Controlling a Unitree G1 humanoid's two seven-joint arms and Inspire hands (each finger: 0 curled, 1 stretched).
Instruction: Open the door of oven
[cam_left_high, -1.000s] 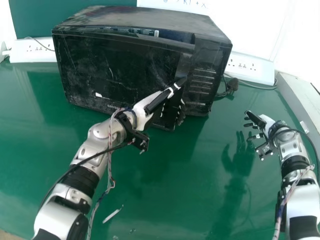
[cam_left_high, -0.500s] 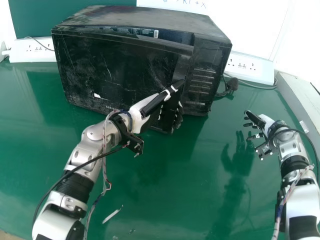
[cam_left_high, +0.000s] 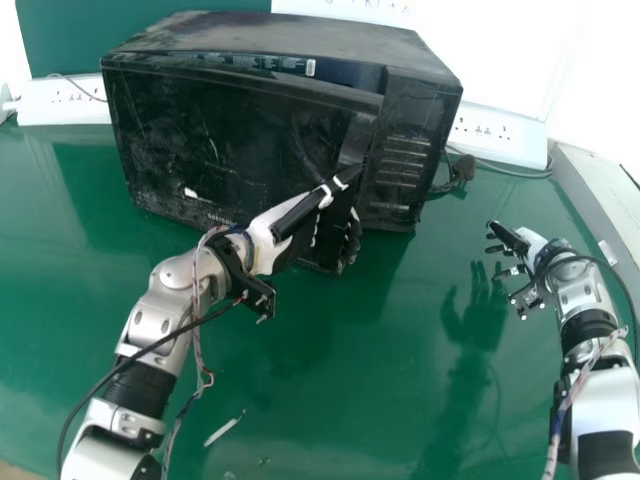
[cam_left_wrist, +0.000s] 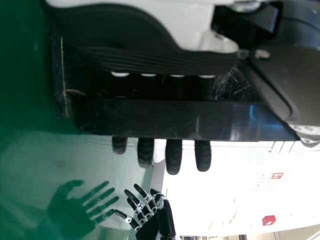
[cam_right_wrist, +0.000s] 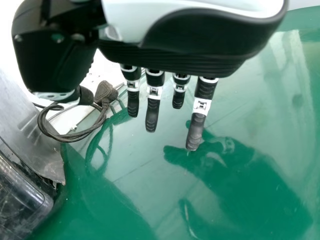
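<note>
I have my left hand's (cam_left_high: 266, 242) near-straight fingers (cam_left_wrist: 174, 157) hooked behind the black handle (cam_left_high: 356, 140) of the scuffed black oven's (cam_left_high: 260, 35) ajar door (cam_left_high: 225, 130), empty right hand (cam_left_high: 537, 247) relaxed over green bench (cam_left_high: 340, 400).

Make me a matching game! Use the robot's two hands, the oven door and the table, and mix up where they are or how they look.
Things:
1. Left hand
2. Table
3. Door
4. Right hand

Where or how:
A. Partly open
B. Away from the oven
C. At the door's edge
D. Green

Right pairs: 1-C, 2-D, 3-A, 4-B
</note>
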